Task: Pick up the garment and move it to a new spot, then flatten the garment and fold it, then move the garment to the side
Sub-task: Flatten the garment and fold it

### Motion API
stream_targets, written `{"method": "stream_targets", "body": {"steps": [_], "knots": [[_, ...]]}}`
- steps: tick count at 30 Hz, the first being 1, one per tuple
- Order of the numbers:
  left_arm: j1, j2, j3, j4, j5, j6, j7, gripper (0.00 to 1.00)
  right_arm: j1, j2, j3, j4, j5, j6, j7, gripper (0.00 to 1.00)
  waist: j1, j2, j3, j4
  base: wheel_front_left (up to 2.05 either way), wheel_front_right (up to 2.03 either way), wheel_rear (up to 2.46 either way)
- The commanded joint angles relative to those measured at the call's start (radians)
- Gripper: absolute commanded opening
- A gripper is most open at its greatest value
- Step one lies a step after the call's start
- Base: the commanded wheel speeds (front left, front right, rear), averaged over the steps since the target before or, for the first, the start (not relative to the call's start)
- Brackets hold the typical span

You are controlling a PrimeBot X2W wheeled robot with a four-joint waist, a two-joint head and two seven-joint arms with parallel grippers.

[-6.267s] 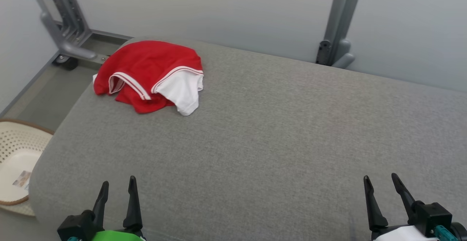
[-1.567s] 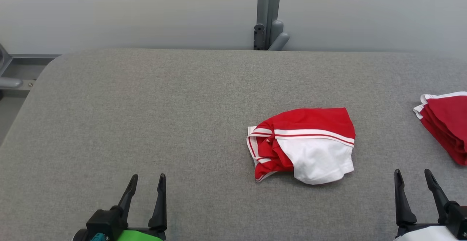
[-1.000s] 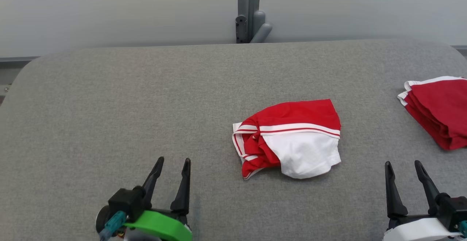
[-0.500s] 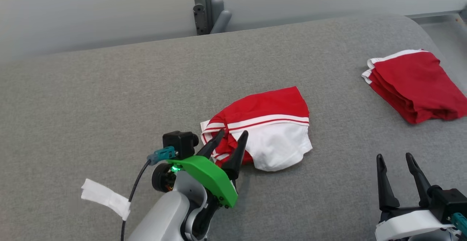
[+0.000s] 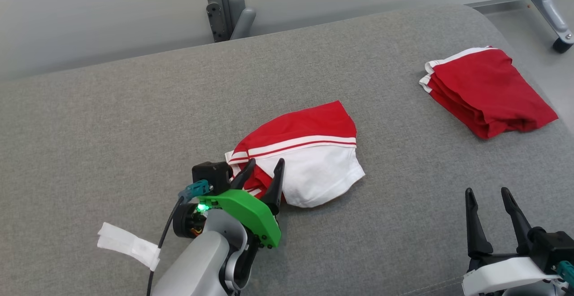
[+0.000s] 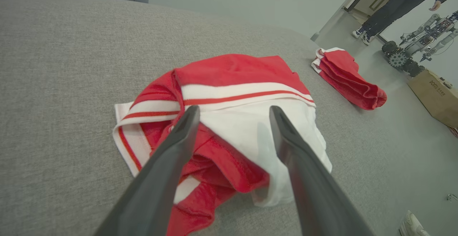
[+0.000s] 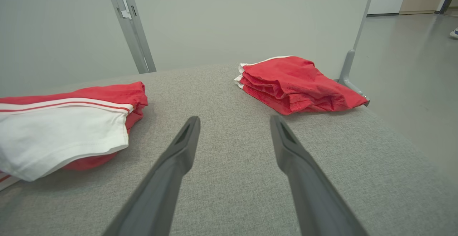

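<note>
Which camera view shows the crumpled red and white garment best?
The head view: the whole garment lies in frame, with just its near-left edge behind the left gripper. The left wrist view shows it close, but that gripper's fingers cross it. The right wrist view cuts it off at the picture's left edge.

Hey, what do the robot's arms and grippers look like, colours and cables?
Each has two long, dark, tapering jaws. The left gripper wears a green cover with a lit green light, a teal connector and a black cable tagged with white tape, on a pale grey forearm. The right gripper wears a white cover.
</note>
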Motion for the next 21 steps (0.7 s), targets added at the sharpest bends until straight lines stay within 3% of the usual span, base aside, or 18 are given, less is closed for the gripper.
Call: {"method": "stream_targets", "body": {"steps": [1, 9, 15, 16, 18, 21], "knots": [[-0.019, 0.01, 0.006, 0.001, 0.007, 0.009, -0.01, 1.0, 0.006, 0.0, -0.003, 0.003, 0.008, -0.001, -0.003, 1.0, 0.0, 0.0, 0.001, 0.003, 0.0, 0.0, 0.0], [-0.02, 0.013, 0.001, 0.003, 0.005, 0.025, -0.005, 1.0, -0.007, 0.001, -0.007, 0.005, 0.009, -0.001, -0.003, 1.0, 0.0, 0.0, 0.007, 0.023, 0.0, 0.0, 0.0], [-0.033, 0.008, -0.017, 0.019, -0.012, 0.004, 0.005, 1.0, -0.02, 0.002, 0.0, 0.008, 0.01, -0.001, -0.003, 1.0, 0.0, 0.0, 0.015, 0.025, 0.0, 0.0, 0.0], [-0.037, 0.008, -0.019, 0.022, -0.013, 0.004, 0.002, 0.87, -0.021, 0.002, 0.003, 0.009, 0.011, -0.001, -0.003, 1.0, 0.0, 0.0, 0.016, 0.024, 0.0, 0.0, 0.0], [-0.045, 0.007, -0.023, 0.025, -0.015, 0.002, 0.001, 0.5, -0.022, 0.002, 0.005, 0.011, 0.011, -0.001, -0.003, 1.0, 0.0, 0.0, 0.019, 0.021, 0.0, 0.0, 0.0], [-0.05, 0.006, -0.028, 0.034, -0.019, -0.002, 0.004, 0.13, -0.021, 0.002, 0.004, 0.014, 0.012, -0.001, -0.003, 1.0, 0.0, 0.0, 0.021, 0.016, 0.0, 0.0, 0.0]]}}
